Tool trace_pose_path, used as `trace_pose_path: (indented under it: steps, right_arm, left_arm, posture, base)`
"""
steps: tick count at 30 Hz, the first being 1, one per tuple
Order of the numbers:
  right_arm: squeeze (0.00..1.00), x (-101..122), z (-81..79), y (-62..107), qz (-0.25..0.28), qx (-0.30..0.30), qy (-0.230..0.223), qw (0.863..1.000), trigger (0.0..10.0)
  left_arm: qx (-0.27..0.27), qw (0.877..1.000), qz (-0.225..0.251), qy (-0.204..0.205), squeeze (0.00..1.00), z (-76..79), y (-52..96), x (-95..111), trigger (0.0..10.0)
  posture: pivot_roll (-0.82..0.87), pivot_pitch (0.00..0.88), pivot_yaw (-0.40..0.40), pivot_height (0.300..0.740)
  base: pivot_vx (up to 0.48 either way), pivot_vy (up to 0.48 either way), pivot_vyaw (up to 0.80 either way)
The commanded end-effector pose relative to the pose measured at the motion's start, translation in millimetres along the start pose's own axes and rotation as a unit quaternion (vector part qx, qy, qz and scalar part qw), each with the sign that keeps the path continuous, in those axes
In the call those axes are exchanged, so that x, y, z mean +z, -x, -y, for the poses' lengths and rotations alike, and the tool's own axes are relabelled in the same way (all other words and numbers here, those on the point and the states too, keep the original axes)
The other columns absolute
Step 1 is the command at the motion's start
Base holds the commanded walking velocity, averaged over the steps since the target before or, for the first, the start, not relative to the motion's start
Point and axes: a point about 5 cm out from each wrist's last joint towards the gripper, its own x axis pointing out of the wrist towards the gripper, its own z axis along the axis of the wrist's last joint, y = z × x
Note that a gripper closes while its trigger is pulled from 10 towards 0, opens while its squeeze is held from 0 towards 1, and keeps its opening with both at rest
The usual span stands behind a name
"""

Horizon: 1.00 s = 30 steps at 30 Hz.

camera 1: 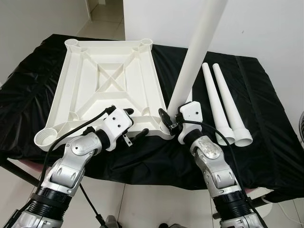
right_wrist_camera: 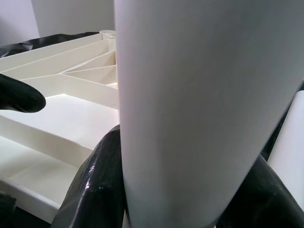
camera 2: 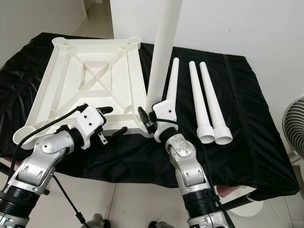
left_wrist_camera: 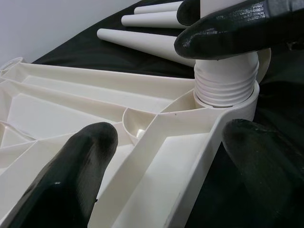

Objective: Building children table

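Observation:
The white table top (camera 1: 109, 80) lies upside down on a black-covered table. A white table leg (camera 1: 199, 42) stands upright, slightly tilted, with its threaded base (left_wrist_camera: 225, 85) in the near right corner socket. My right gripper (camera 1: 170, 121) is shut on the leg just above the socket, and its fingers (right_wrist_camera: 95, 190) press on both sides of the leg (right_wrist_camera: 199, 95). My left gripper (camera 2: 114, 121) is open and straddles the top's near rim (left_wrist_camera: 190, 156) beside that corner, with one finger (left_wrist_camera: 71, 175) inside the frame and the other outside.
Three loose white legs (camera 2: 197, 99) lie side by side on the black cloth (camera 1: 266, 118) to the right of the top. The other corner sockets (camera 1: 45, 138) stand without legs. A fan (camera 2: 294, 128) stands at the far right, with tiled floor below the table's front edge.

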Motion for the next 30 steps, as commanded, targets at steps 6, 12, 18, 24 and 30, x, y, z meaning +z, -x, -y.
trace_pose_path:
  steps: [6, 12, 18, 24, 30]
  right_arm:
    - [0.0, -34, 1.9, 8.0, -0.085, -0.021, -0.043, 0.995, 10.0]
    - [0.0, -29, 5.6, -1.5, -0.09, -0.022, -0.081, 0.992, 10.0]
    - [0.0, -21, 15.5, -12.1, -0.1, -0.005, -0.078, 0.992, 10.0]
    - [0.0, -25, 20.0, -14.3, -0.126, 0.004, -0.052, 0.991, 10.0]
    - [0.0, -31, 13.2, -10.3, -0.127, 0.007, -0.035, 0.991, 10.0]
  left_arm:
    - [-0.012, 1.0, 0.0, 0.003, 0.0, 2.8, 0.8, 0, 10.0]
    - [-0.013, 1.0, 0.001, 0.002, 0.0, 2.1, 0.6, 1, 10.0]
    - [-0.013, 1.0, 0.001, 0.002, 0.0, 1.9, 1.0, 2, 10.0]
    - [-0.013, 1.0, 0.0, 0.001, 0.0, 2.7, 1.6, 2, 10.0]
    - [-0.009, 1.0, -0.001, 0.003, 0.0, 2.1, 3.8, 2, 10.0]
  posture:
    - [0.2, 0.131, -0.012, 0.74]
    - [0.2, 0.135, -0.008, 0.74]
    - [0.21, 0.137, -0.009, 0.74]
    - [0.21, 0.144, -0.016, 0.74]
    - [0.22, 0.147, -0.017, 0.74]
  base:
    - [0.0, 0.0, 0.0]
    - [0.0, 0.0, 0.0]
    - [0.0, 0.0, 0.0]
    - [0.0, 0.0, 0.0]
    - [0.0, 0.0, 0.0]
